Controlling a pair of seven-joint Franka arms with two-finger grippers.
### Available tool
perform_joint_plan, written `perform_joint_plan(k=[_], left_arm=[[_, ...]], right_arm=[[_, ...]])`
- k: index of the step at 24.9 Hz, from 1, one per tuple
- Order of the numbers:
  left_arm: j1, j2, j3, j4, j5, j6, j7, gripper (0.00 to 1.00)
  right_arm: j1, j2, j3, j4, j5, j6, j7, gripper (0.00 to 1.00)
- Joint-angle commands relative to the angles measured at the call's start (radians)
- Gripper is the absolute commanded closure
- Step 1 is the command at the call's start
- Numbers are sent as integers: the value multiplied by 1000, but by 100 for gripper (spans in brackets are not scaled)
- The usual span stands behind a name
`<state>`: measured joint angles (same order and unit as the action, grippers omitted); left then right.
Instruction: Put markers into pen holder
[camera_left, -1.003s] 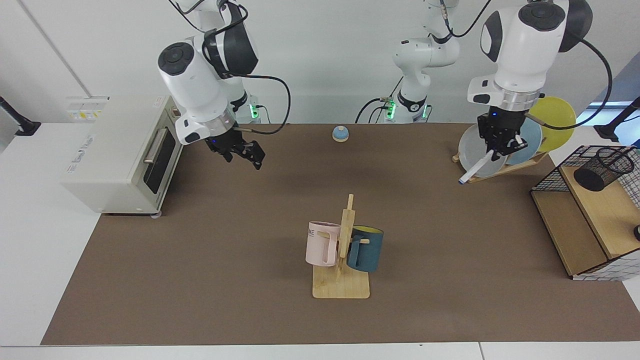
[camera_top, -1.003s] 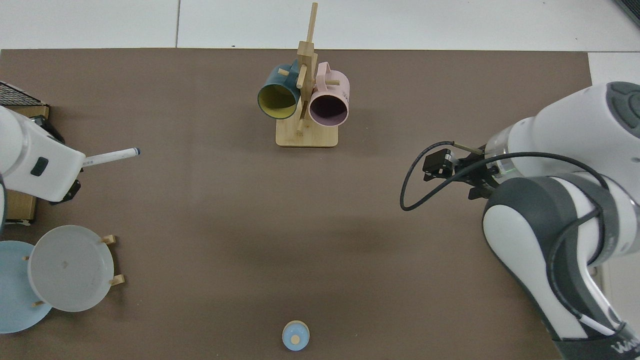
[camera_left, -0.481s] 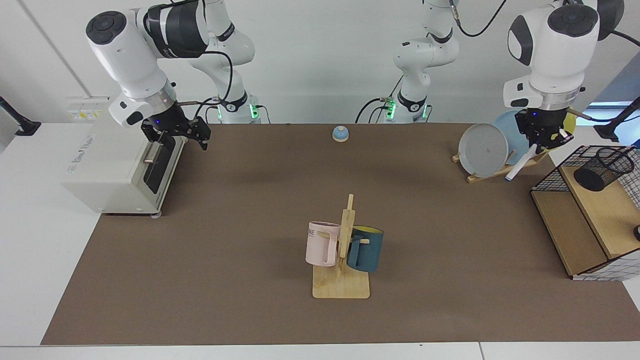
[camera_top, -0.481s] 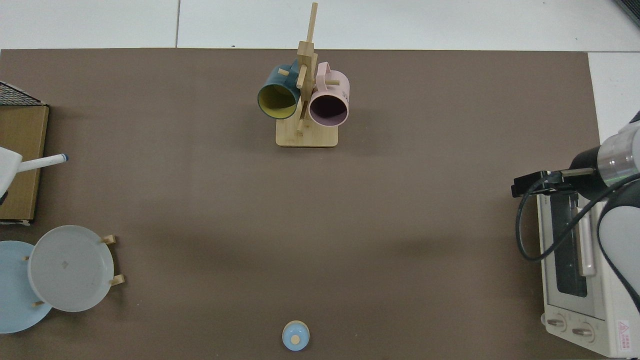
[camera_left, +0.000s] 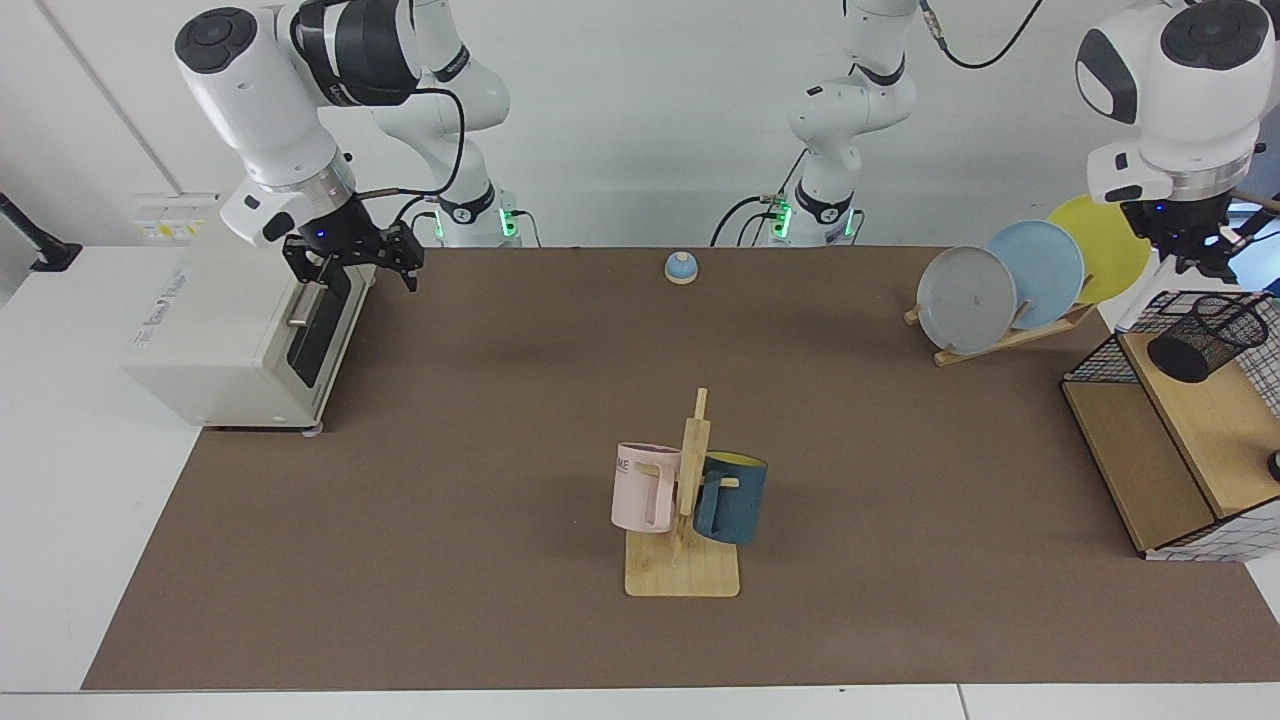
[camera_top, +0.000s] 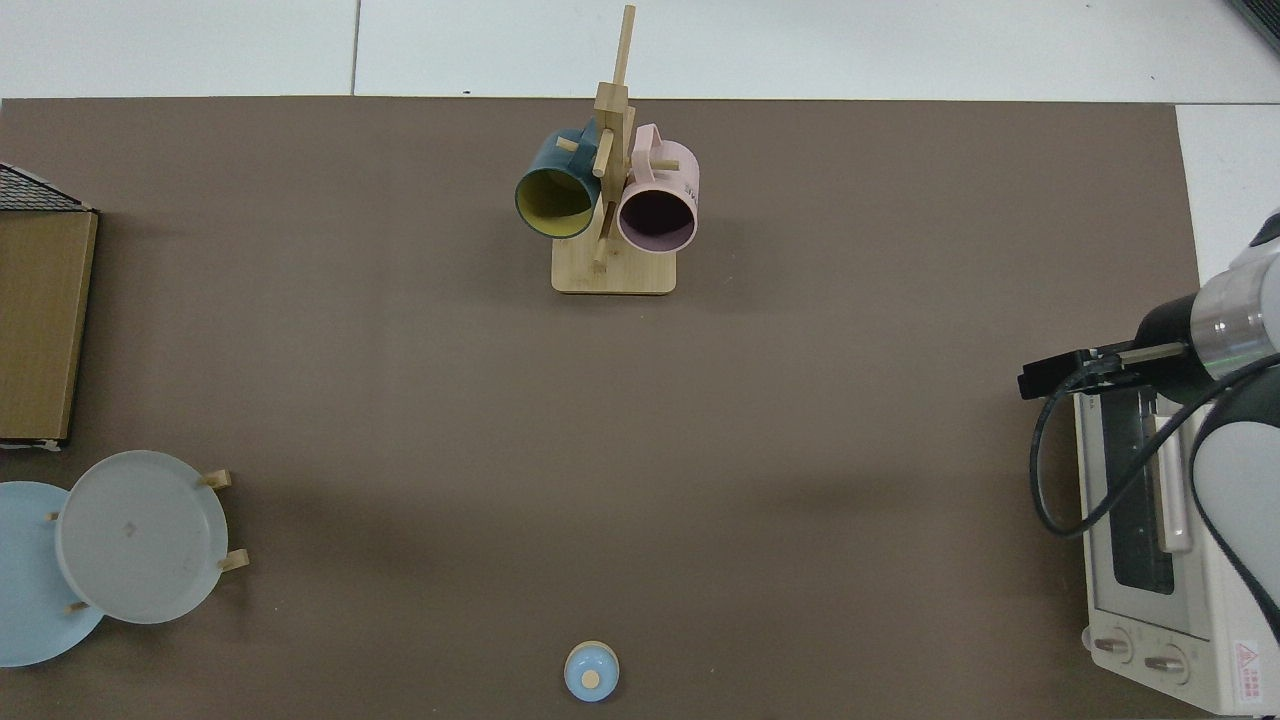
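**Operator:** How far along are we?

**Observer:** By my reading you are in the last stretch, but nothing is delivered yet. The small black wire-mesh pen holder (camera_left: 1205, 335) sits on the wooden shelf of the larger black wire-grid basket (camera_left: 1100, 350), at the table's edge on the left arm's side. I can see no marker standing in it, so the drop itself is still yours to do

**Operator:** Where is the marker relative to the pincer?

**Observer:** Your left gripper (camera_left: 1197, 258) hangs pointing down, just above the holder's rim and a little behind it in the facing view. The top view does not take in that corner at all. In the facing view, that pincer is still clenched on the marker. You need only line it up over the holder's mouth and release

**Operator:** And the other arm?

**Observer:** It waits. Your right gripper (camera_left: 350, 262) hovers over the front of the white toaster oven (camera_left: 230, 340), well apart from the holder. It carries nothing I can see, and it is open
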<state>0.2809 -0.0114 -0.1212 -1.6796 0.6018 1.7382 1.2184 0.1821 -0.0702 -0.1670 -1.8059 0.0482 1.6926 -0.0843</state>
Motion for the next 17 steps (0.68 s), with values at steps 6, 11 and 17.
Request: perform_joint_plan(k=[6, 11, 17], left_arm=[[26, 114, -5, 164, 188, 58, 177, 100], [98, 122, -8, 162, 213, 194, 277, 100], [96, 134, -8, 162, 306, 251, 366, 100]], right_arm=[[-9, 1, 3, 5, -47, 28, -9, 0], [-7, 0, 3, 5, -59, 61, -11, 0], [-6, -2, 4, 5, -91, 70, -11, 0]])
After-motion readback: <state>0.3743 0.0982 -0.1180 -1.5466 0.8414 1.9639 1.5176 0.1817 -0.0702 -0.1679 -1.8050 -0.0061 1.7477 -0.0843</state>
